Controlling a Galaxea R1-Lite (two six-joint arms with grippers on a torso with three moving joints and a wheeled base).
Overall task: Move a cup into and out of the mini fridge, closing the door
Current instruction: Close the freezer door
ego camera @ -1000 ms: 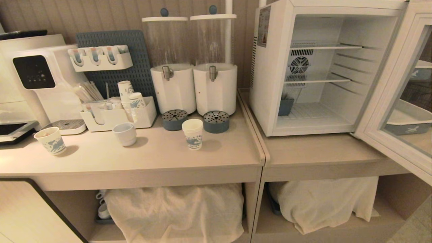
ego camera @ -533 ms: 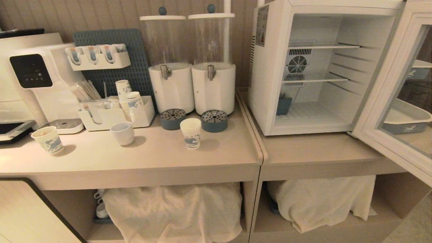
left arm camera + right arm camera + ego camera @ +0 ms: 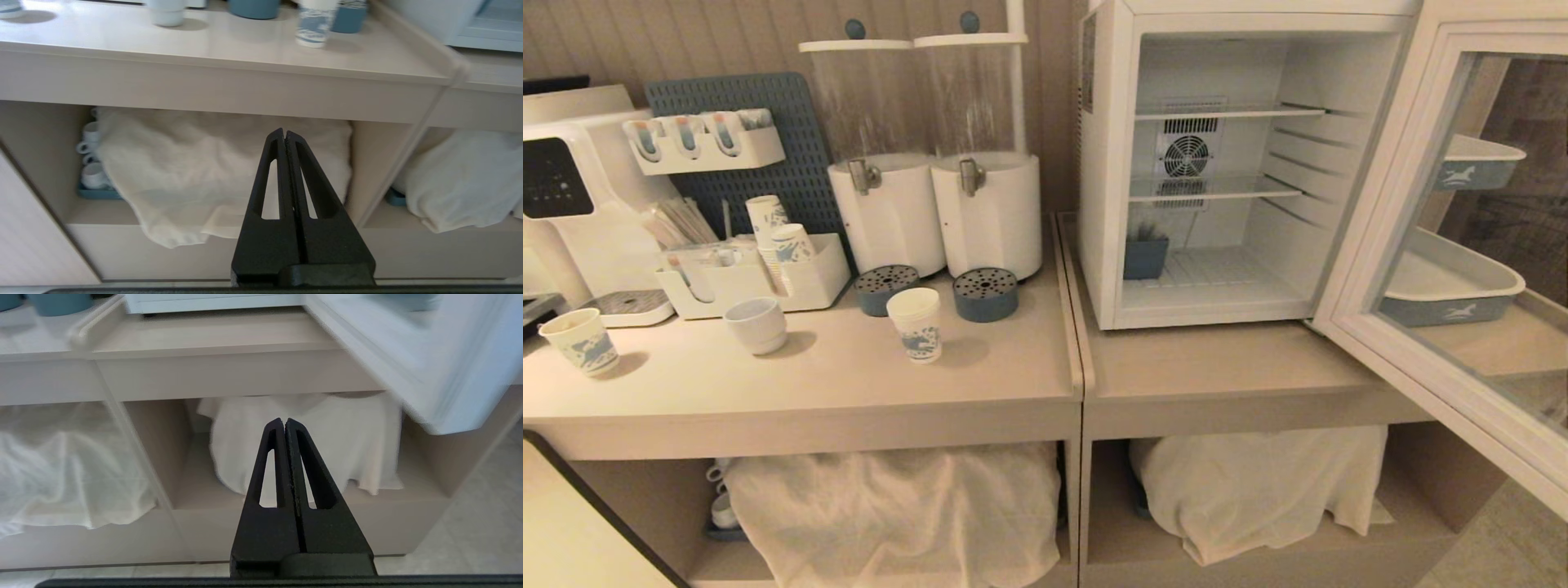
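Both grippers, left gripper [image 3: 284, 134] and right gripper [image 3: 284, 424], fingers pressed together (empty), low, well apart from cup [image 3: 916, 323] on counter [image 3: 809, 392].

matte black gripper [image 3: 284, 136], tapered fingers with long slots.

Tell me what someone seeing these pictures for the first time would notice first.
Probably the mini fridge on the right counter, its glass door swung wide open toward the right and its wire shelves bare. Next, the two tall clear drink dispensers against the back wall to the fridge's left, with the cup standing alone on the counter before them. Both grippers, left gripper and right gripper, are shut and empty, low in front of the cloth-covered shelves.
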